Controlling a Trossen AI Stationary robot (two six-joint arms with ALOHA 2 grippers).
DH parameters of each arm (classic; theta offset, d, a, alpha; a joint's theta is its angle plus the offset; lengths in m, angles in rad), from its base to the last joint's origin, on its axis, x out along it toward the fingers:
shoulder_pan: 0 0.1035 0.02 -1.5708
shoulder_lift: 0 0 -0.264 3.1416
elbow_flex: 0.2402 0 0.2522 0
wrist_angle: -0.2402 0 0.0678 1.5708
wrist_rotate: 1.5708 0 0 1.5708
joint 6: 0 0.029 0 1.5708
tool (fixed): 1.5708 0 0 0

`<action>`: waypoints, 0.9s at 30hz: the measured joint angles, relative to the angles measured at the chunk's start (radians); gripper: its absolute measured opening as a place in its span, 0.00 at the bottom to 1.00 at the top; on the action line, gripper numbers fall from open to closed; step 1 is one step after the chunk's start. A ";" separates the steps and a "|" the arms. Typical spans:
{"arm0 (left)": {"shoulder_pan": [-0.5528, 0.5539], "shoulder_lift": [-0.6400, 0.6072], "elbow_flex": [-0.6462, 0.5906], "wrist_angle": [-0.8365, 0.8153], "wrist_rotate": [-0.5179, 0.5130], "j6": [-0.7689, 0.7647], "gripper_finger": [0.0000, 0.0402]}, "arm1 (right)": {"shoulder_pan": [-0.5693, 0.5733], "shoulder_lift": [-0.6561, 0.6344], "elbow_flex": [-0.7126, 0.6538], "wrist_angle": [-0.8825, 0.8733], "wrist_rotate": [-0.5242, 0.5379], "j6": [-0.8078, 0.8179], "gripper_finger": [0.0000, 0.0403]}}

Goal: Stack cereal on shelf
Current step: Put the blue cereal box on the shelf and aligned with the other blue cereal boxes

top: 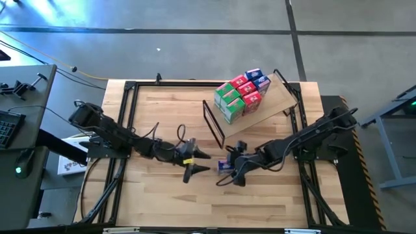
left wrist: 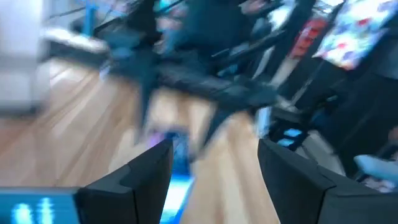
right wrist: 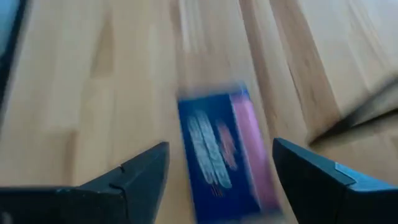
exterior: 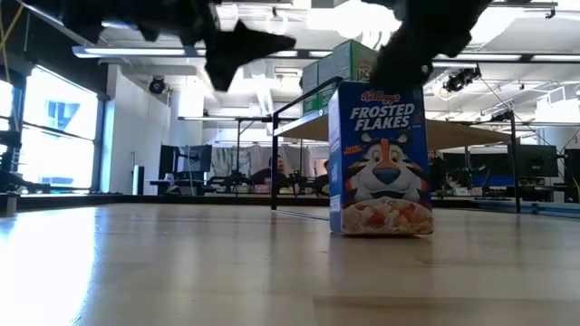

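A blue cereal box (exterior: 381,158) stands upright on its bottom on the wooden table, near the middle; it also shows in the high view (top: 225,165). My right gripper (top: 234,166) hovers over it, open. In the right wrist view its fingers (right wrist: 140,174) stand on either side of the box (right wrist: 217,162) with gaps. My left gripper (top: 205,162) is open and empty, just left of the box. The shelf (top: 276,97), a tilted wooden board on a black wire frame, stands at the far right and carries several red, green and blue boxes (top: 239,94).
The shelf's black wire frame (top: 214,123) reaches toward the table's middle, just behind the two grippers. Bare tabletop (top: 162,110) lies at the far left and along the near edge. A black metal frame (top: 127,130) runs round the table's sides.
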 joint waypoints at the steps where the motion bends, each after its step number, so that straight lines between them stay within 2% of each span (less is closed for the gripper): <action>1: 0.001 -0.008 -0.021 0.005 -0.012 -0.005 0.56 | -0.007 0.009 0.008 0.019 -0.002 0.001 0.68; 7: 0.007 0.014 -0.021 0.046 -0.019 -0.004 0.54 | -0.021 0.039 0.006 -0.021 -0.044 0.011 0.66; 18: 0.020 0.020 -0.023 -0.009 -0.043 -0.072 0.54 | -0.021 0.043 0.007 0.033 -0.107 -0.028 0.56; 27: 0.027 0.020 -0.023 0.005 -0.044 -0.034 0.43 | -0.022 0.032 0.007 0.040 -0.139 -0.046 0.56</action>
